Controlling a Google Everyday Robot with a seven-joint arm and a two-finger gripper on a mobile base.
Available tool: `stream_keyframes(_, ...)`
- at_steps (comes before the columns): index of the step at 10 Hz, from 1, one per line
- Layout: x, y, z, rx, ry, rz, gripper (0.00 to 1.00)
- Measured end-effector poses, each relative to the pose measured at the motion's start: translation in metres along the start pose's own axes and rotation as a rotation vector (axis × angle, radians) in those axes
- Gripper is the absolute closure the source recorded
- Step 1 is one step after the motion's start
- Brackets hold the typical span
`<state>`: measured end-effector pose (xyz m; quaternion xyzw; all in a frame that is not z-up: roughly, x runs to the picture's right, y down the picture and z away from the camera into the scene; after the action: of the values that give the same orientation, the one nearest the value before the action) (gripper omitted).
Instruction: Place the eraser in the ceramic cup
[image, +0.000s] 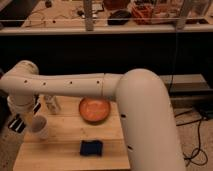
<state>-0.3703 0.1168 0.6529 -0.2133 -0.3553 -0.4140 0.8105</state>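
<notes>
**Eraser not in hand; gripper parked near the cup**

From where I stand, the eraser (91, 148) lies flat on the wooden table (60, 161), toward its near edge, with nothing holding it. It is a dark blue block. Its long axis runs left to right, roughly parallel with that edge, and neither end points at the ceramic cup (40, 128).

The cup stands upright at the table's left side, apart from the eraser, with bare wood between them. The gripper (18, 123) hangs at the left edge higher than the cup. Whether it is released or clenched I cannot tell, nor whether it touches the cup.

Risks noted:
- A swing toward the eraser could clip the cup and tip it or push it off the edge.
- The glass jar (52, 104) and orange bowl (95, 110) sit under the forearm (little room, by my judgement).
- The cup is narrow, so an eraser released flat may bridge the rim and fall outside.
</notes>
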Motion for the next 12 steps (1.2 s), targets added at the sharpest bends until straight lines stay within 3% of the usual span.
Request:
stream_keyframes(3, -0.0003, -0.0014, -0.001, 0.001, -0.005, -0.002, 0.82)
stream_keyframes(5, -0.0019, -0.0019, -0.0009, 0.002, -0.008, -0.006, 0.88)
stream_keyframes(12, -0.003, -0.0007, -0.0003, 0.004, -0.021, -0.01, 0.88)
